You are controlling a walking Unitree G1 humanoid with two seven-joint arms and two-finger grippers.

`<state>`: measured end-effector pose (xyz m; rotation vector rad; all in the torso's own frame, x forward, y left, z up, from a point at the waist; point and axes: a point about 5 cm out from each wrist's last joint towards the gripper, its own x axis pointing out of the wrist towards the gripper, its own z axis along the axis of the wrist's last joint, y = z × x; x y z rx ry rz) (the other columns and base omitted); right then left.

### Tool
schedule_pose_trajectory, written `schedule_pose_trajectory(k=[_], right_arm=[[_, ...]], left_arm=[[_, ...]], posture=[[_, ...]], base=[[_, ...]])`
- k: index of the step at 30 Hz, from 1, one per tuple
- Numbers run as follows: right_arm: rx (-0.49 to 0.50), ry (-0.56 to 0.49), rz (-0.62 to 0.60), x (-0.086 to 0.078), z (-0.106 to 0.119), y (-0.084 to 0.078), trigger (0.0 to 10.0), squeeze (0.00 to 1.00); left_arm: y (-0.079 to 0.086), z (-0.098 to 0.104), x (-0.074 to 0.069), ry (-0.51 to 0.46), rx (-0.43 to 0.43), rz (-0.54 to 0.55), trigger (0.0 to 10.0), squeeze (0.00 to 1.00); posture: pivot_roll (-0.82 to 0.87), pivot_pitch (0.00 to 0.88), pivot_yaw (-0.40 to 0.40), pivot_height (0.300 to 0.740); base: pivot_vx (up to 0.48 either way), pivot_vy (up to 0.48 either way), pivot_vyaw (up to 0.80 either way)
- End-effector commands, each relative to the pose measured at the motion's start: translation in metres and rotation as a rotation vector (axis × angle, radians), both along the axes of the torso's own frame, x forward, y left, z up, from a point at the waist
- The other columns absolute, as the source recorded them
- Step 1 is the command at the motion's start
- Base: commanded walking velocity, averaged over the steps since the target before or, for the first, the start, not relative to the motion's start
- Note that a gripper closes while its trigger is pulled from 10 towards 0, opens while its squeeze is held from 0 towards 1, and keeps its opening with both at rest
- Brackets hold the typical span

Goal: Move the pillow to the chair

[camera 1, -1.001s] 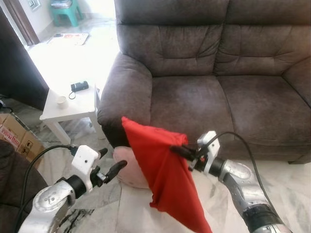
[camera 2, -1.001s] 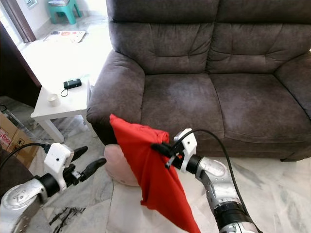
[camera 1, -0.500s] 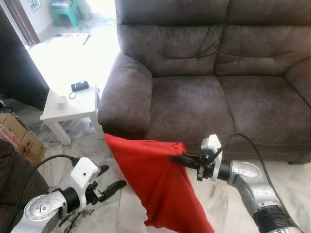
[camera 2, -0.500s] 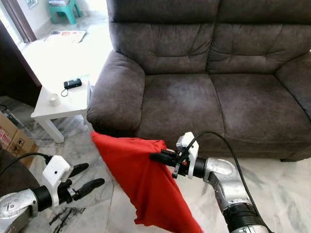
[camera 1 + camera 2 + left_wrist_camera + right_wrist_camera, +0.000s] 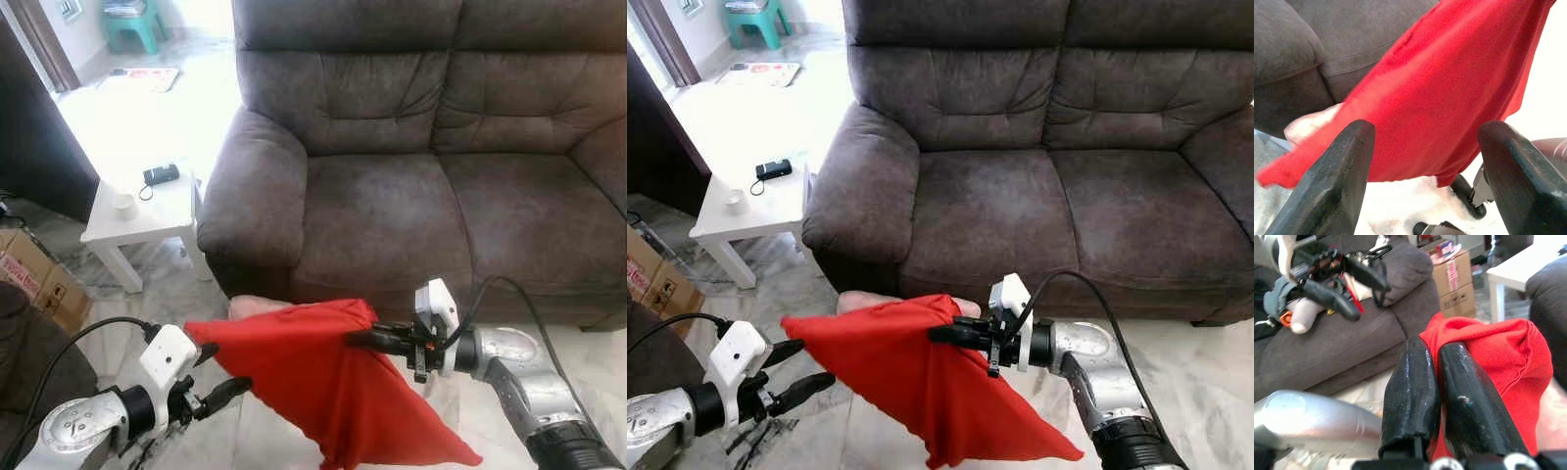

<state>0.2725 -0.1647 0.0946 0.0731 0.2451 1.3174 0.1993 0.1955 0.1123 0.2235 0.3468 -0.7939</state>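
A limp red pillow [image 5: 333, 387] hangs low in front of the brown sofa [image 5: 392, 196], spread out almost flat. My right gripper [image 5: 358, 339] is shut on its upper edge; the right wrist view shows both fingers [image 5: 1415, 382] pressed together on red fabric [image 5: 1498, 352]. My left gripper [image 5: 223, 370] is open right at the pillow's left corner, and I cannot tell if it touches. In the left wrist view the red fabric [image 5: 1449, 83] lies just beyond the spread fingers [image 5: 1334, 181]. A pale pink cushion [image 5: 257, 305] peeks out behind the pillow on the floor.
To the left, a white side table [image 5: 147, 211] carries a black device and a small cup. A cardboard box [image 5: 29, 274] sits at the far left beside a dark seat [image 5: 20, 362]. The right wrist view shows a brown couch [image 5: 1327, 342] with clutter. Marble floor lies around me.
The red pillow has swung from hanging down to spread low and leftward. My right gripper has shifted right, still gripping. My left gripper has come up to the pillow's left corner.
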Motion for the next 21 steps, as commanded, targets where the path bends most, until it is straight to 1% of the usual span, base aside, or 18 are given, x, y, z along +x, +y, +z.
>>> schedule_pose_trajectory(k=[1,2,3,4,5,7,9,12,14,18,20,21], right_arm=[[0.076,-0.103,0.069,0.002,0.024,0.006,10.0,0.0],[0.094,-0.115,0.082,0.001,0.028,0.005,10.0,0.0],[0.099,-0.124,0.099,0.0,0.031,0.003,10.0,0.0],[0.099,-0.124,0.099,0.0,0.031,0.003,10.0,0.0],[0.097,-0.13,0.116,-0.001,0.032,0.002,10.0,0.0],[0.095,-0.144,0.134,-0.001,0.033,0.001,10.0,0.0],[0.091,-0.163,0.173,-0.004,0.035,0.0,10.0,0.0],[0.061,-0.157,0.209,-0.007,0.034,-0.001,10.0,0.0],[0.06,-0.15,0.23,-0.01,0.033,-0.002,10.0,0.0],[0.04,-0.142,0.262,-0.014,0.03,-0.004,10.0,0.0],[0.033,-0.136,0.286,-0.017,0.028,-0.005,10.0,0.0],[0.017,-0.134,0.302,-0.019,0.026,-0.006,10.0,0.0]], left_arm=[[0.003,0.002,-0.004,-0.014,0.038,-0.02,10.0,0.0],[0.004,0.001,-0.008,-0.017,0.071,-0.034,10.0,0.0],[0.004,-0.004,-0.013,0.002,0.095,-0.057,10.0,0.0],[0.004,-0.004,-0.013,0.002,0.095,-0.057,10.0,0.0],[0.005,-0.007,-0.018,0.019,0.11,-0.073,10.0,0.0],[0.007,-0.01,-0.022,0.034,0.125,-0.089,10.0,0.0],[0.012,-0.015,-0.029,0.062,0.168,-0.115,10.0,0.0],[0.017,-0.018,-0.035,0.08,0.202,-0.142,10.0,0.0],[0.022,-0.017,-0.036,0.068,0.223,-0.141,10.0,0.0],[0.029,-0.014,-0.029,0.014,0.274,-0.119,10.0,0.0],[0.031,-0.01,-0.024,-0.023,0.275,-0.101,10.0,0.0],[0.032,-0.009,-0.022,-0.042,0.289,-0.1,10.0,0.0]], posture=[[0.12,0.104,0.0,0.74],[0.12,0.106,-0.001,0.74],[0.12,0.108,-0.002,0.74],[0.12,0.108,-0.002,0.74],[0.12,0.109,-0.002,0.74],[0.12,0.111,-0.003,0.74],[0.12,0.112,-0.005,0.74],[0.13,0.115,-0.008,0.74],[0.13,0.115,-0.008,0.74],[0.13,0.115,-0.008,0.74],[0.14,0.114,-0.009,0.74],[0.13,0.114,-0.009,0.74]], base=[[0.0,0.0,0.0],[0.0,0.0,0.0],[0.0,0.0,0.0],[0.0,0.0,0.0],[0.0,0.0,0.0],[0.0,0.0,0.0],[0.0,0.0,0.0],[0.0,0.0,0.0],[0.0,0.0,0.0],[0.0,0.0,0.0],[0.0,0.0,0.0],[0.0,0.0,0.0]])
